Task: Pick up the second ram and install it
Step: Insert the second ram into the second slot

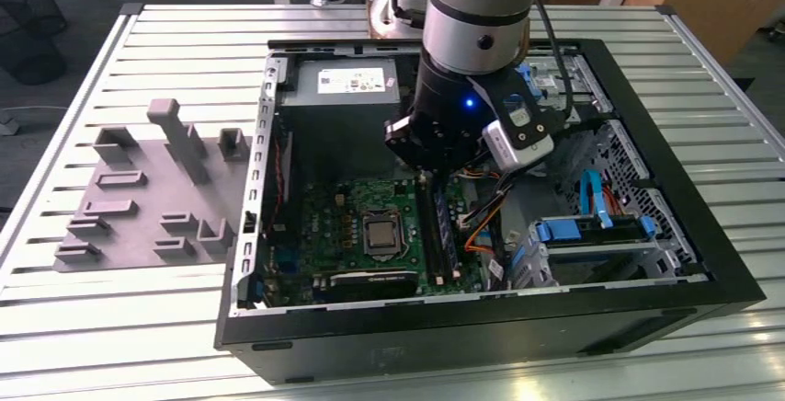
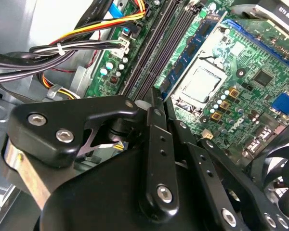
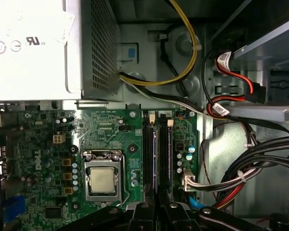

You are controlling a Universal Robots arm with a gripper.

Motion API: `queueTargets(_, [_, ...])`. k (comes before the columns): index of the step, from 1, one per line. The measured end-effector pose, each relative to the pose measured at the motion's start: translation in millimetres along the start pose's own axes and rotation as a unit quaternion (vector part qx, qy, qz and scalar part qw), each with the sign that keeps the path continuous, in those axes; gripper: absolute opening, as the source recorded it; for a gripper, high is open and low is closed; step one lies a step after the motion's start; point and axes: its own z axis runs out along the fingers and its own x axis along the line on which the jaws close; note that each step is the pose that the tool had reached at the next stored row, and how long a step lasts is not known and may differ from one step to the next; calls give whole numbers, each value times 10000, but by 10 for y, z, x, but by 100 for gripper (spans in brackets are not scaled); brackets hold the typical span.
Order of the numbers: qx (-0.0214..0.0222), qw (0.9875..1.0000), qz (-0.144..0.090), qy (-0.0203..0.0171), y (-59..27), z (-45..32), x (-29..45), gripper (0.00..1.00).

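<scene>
Poised low over the green motherboard (image 3: 111,130): matte black gripper (image 3: 156,212), bolted links and all. Straight ahead of the jaws, standing on edge among long black slots (image 3: 147,154), the second ram (image 2: 185,60), thin, flat, bluish-green, studded with black chips. Near end right at the jaw tips. Open or clamped? Clamped. Off to one side, glossy bundled cables (image 3: 245,168).

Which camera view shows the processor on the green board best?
The first wrist view: the processor is seen straight on, whole, in its metal frame. The second wrist view shows it tilted, beyond the gripper. In the exterior view it is far off.
</scene>
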Motion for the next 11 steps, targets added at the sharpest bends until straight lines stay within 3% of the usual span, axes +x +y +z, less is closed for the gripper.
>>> queueTargets(3, [1,9999,-101,-6,0,19,-1,14])
queueTargets(11, [-2,9999,-108,-6,2,158,-4,14])
